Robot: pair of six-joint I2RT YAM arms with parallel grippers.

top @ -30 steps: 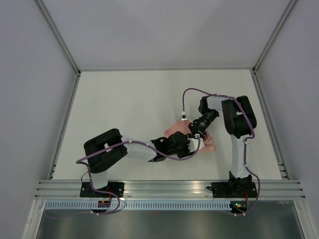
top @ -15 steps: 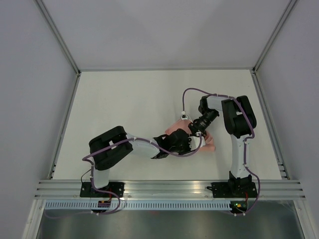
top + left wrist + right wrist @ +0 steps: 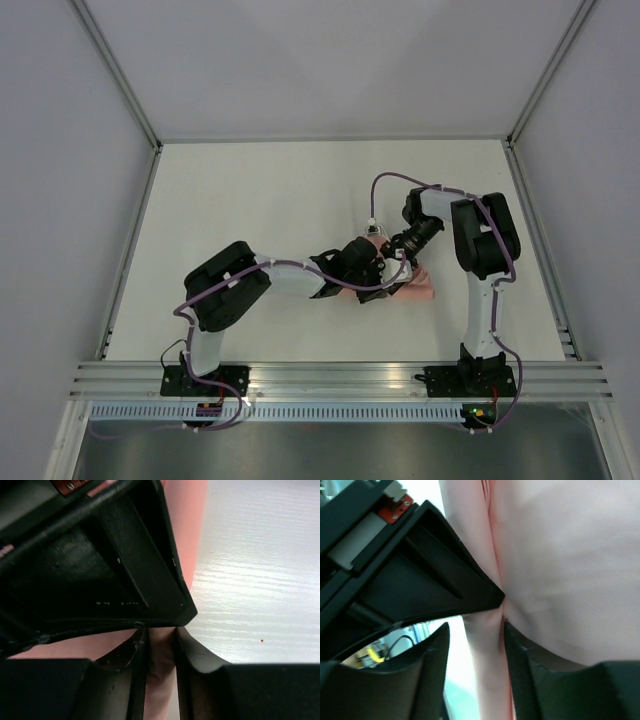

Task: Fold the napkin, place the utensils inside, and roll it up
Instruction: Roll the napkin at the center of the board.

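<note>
The pale pink napkin point(image 3: 420, 290) lies bunched on the white table, mostly covered by both grippers. My left gripper point(image 3: 383, 270) is shut on a fold of the napkin point(image 3: 161, 655), its fingertips pressed against the black body of the other gripper. My right gripper point(image 3: 398, 262) meets it from the far right. In the right wrist view the napkin point(image 3: 560, 555) fills the right side, and a fold of it runs between my right gripper's point(image 3: 476, 630) fingers, touching the right finger point(image 3: 520, 670) only; the jaws stand apart. The utensils are out of view.
The white table point(image 3: 250, 200) stretches to the left of and beyond the grippers. Metal frame rails point(image 3: 340, 375) run along the near edge and both sides. A purple cable point(image 3: 395, 180) loops over the right arm.
My left arm has shifted a little farther away and to the right, its gripper still up against the right gripper over the napkin. The right arm has barely moved. Less of the napkin shows.
</note>
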